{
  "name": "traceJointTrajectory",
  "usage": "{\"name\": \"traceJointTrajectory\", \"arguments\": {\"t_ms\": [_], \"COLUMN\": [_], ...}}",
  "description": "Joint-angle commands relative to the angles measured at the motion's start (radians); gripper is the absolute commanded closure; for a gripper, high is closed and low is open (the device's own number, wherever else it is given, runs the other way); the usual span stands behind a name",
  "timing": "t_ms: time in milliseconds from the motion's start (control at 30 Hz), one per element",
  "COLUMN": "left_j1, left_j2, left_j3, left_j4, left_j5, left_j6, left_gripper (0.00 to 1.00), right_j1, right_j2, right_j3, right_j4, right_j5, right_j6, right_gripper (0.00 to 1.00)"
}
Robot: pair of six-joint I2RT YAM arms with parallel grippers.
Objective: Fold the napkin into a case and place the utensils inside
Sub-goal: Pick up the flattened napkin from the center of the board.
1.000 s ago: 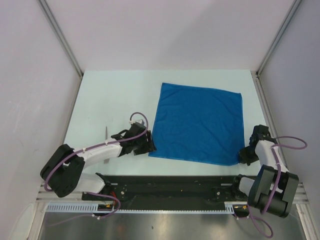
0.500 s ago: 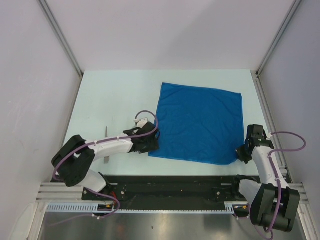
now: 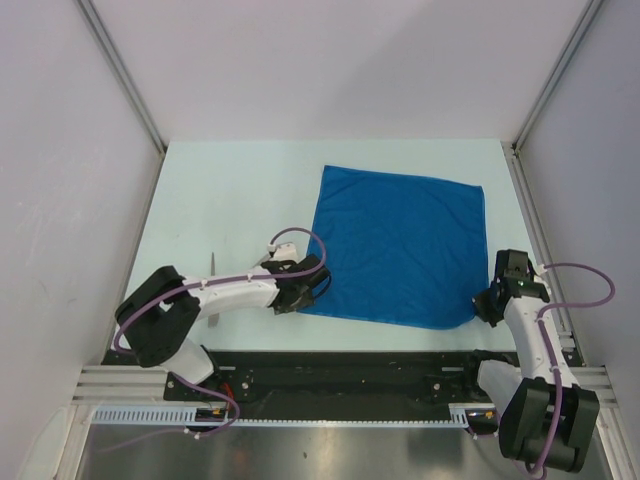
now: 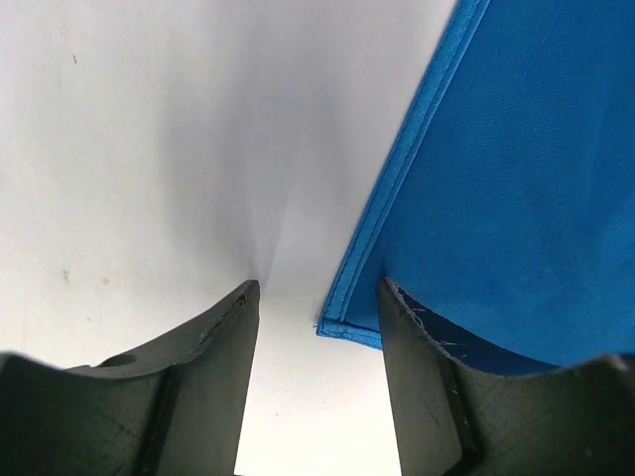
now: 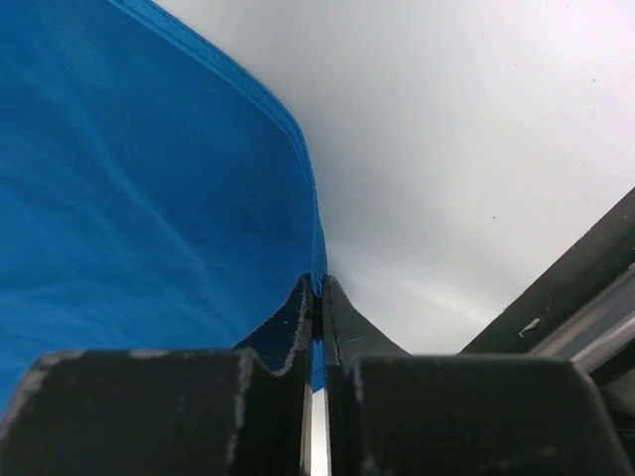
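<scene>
The napkin [image 3: 395, 245] lies spread flat on the table [image 3: 230, 190], right of centre. The left hand [image 4: 317, 297] is released, its fingers straddling the near-left corner. The right hand [image 5: 317, 286] is clenched on the near-right corner.

Bare table [image 3: 230, 190] left of napkin [image 3: 395, 245]

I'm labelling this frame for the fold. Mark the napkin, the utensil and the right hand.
napkin [image 3: 395, 245]: top view, middle of the cloth.
utensil [image 3: 213, 264]: top view, its far end.
right hand [image 5: 317, 290]: right wrist view, between its fingertips, shut on the napkin's edge.
</scene>
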State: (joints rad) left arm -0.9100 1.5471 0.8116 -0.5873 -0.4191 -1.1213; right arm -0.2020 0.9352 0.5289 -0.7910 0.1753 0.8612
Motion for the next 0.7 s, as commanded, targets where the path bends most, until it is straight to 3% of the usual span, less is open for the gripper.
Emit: {"name": "traceJointTrajectory", "arguments": {"t_ms": [0, 133, 233, 467, 667], "left_j1": [-0.015, -0.026, -0.026, -0.026, -0.023], "left_j2": [0.096, 0.168, 0.185, 0.147, -0.028], "left_j3": [-0.036, -0.017, -0.028, -0.063, -0.104], "left_j4": [-0.052, -0.072, -0.046, 0.003, 0.018], "left_j5": [0.108, 0.114, 0.158, 0.171, 0.076], "left_j6": [-0.058, -0.075, -0.086, -0.14, -0.115], "left_gripper": [0.43, 0.43, 0.49, 0.98, 1.0], "right_j1": [0.004, 0.006, 0.004, 0.006, 0.012], "right_j2": [-0.044, -0.052, -0.059, -0.079, -0.125], "right_j3": [0.0, 0.003, 0.011, 0.017, 0.055], "right_j4": [0.009, 0.006, 0.003, -0.013, -0.045], "right_j5": [0.017, 0.003, 0.007, -0.005, -0.033], "right_j6": [-0.001, 0.002, 0.009, -0.004, -0.056], "right_gripper": [1.0, 1.0, 1.0, 1.0, 1.0]}}
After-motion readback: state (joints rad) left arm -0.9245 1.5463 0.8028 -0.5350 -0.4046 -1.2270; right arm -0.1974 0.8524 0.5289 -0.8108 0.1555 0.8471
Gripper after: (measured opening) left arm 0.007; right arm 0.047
